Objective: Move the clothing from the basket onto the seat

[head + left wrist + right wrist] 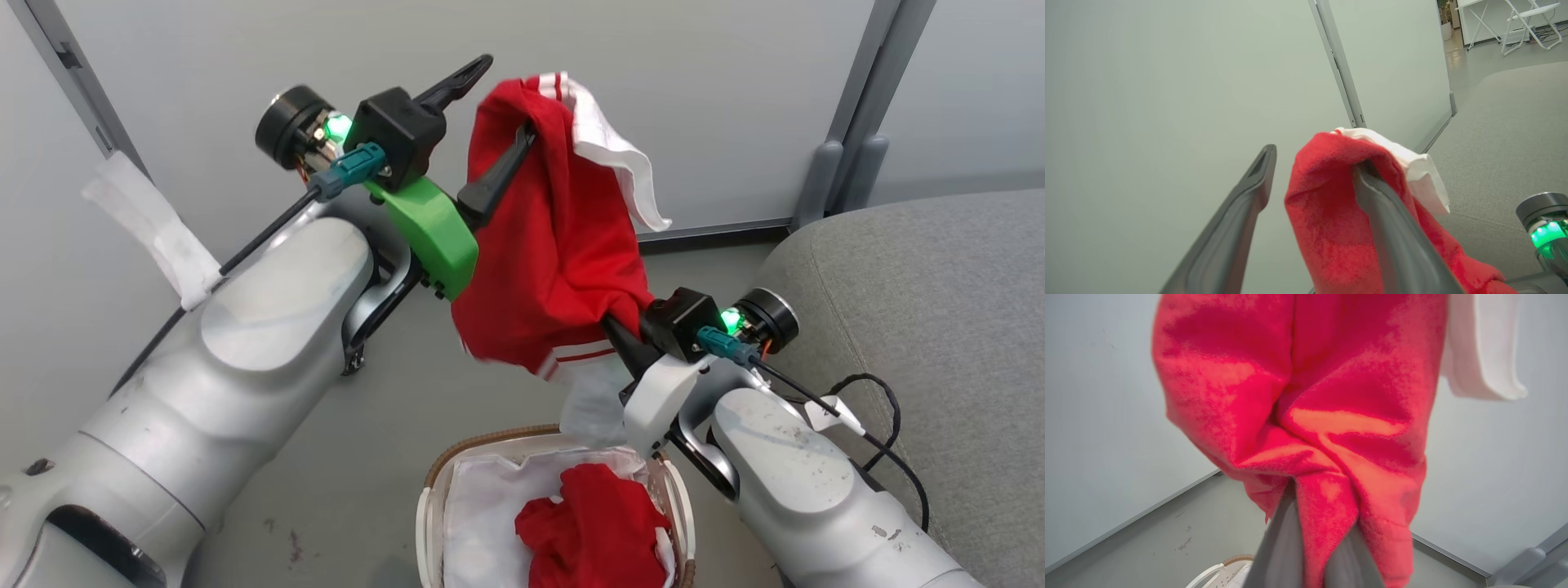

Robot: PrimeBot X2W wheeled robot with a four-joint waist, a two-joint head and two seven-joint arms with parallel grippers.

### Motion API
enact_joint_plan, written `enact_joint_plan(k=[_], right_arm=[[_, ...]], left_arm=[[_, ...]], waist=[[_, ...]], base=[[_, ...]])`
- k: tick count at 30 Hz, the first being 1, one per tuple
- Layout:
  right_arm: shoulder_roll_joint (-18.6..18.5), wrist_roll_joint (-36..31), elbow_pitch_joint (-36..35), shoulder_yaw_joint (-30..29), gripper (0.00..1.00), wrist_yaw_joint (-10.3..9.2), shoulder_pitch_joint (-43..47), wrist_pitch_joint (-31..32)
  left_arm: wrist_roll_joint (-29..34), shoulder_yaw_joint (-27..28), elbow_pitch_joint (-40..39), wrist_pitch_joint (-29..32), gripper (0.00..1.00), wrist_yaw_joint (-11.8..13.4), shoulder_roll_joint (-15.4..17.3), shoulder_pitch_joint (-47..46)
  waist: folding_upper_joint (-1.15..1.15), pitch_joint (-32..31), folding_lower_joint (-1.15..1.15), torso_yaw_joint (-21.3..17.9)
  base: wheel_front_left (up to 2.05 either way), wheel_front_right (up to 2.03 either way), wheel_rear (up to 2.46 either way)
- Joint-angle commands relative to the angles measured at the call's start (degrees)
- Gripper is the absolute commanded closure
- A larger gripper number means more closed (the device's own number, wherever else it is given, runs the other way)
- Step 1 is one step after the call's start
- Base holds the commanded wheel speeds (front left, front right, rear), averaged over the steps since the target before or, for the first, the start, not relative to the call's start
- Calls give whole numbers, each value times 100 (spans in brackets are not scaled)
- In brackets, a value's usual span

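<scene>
Beside seat (922, 278) — grey floor (392, 425), pale walls (694, 82)

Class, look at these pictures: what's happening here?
A two-armed robot holds a red garment up above a laundry basket. Its right claw is shut on the lower part; the left claw is open with cloth draped over one finger. A second red garment lies in the basket; neither is on the grey sofa yet.

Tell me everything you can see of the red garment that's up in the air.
The red garment is soft, fleecy-looking fabric with white stripes, ribbed trim and a white flap. It hangs bunched in the air, draped over one finger of the open left claw; the right claw pinches its lower end.
</scene>
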Motion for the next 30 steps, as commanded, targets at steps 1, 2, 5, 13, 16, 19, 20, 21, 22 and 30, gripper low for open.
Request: enact_joint_plan(k=[1,2,5,13,16,19,20,21,22,30], right_arm=[[-20,-28,-40,-73,100,-8,60,-14],[-20,-44,-46,-126,100,-8,76,-14],[-20,-96,-71,-266,100,-8,117,-14],[-18,-262,-125,-605,100,-8,220,-14],[-19,-308,-149,-776,100,-8,290,-14],[-19,-347,-212,-982,100,-8,369,-15],[-19,-358,-216,-1037,100,-8,394,-14],[-18,-362,-230,-1112,100,-8,416,-15],[-20,-380,-242,-1184,100,-8,438,-15],[-21,-516,-342,-1689,100,-8,549,-15]], left_arm=[[-126,0,64,-2,0,2,-16,175],[-229,-8,98,-3,0,2,-12,248],[-353,56,136,-2,0,2,-30,507],[-429,570,-94,-3,0,2,-182,1515],[-252,832,-190,-3,0,2,-238,1960],[-18,1115,-258,-3,0,25,-331,2372],[50,1214,-269,-3,0,25,-371,2486],[139,1315,-273,-3,0,22,-406,2602],[210,1383,-270,-2,0,20,-435,2694],[665,1879,-186,-3,0,1,-613,3156]], waist=[[0,-2,0,2],[0,-1,0,4],[0,7,0,12],[0,26,0,53],[0,27,0,80],[0,41,0,131],[0,47,0,146],[0,55,0,164],[0,60,0,178],[0,115,0,134]], base=[[0,0,0],[0,0,0],[0,0,0],[0,0,0],[0,0,0],[0,0,0],[0,0,0],[0,0,0],[0,0,0],[0,0,0]])
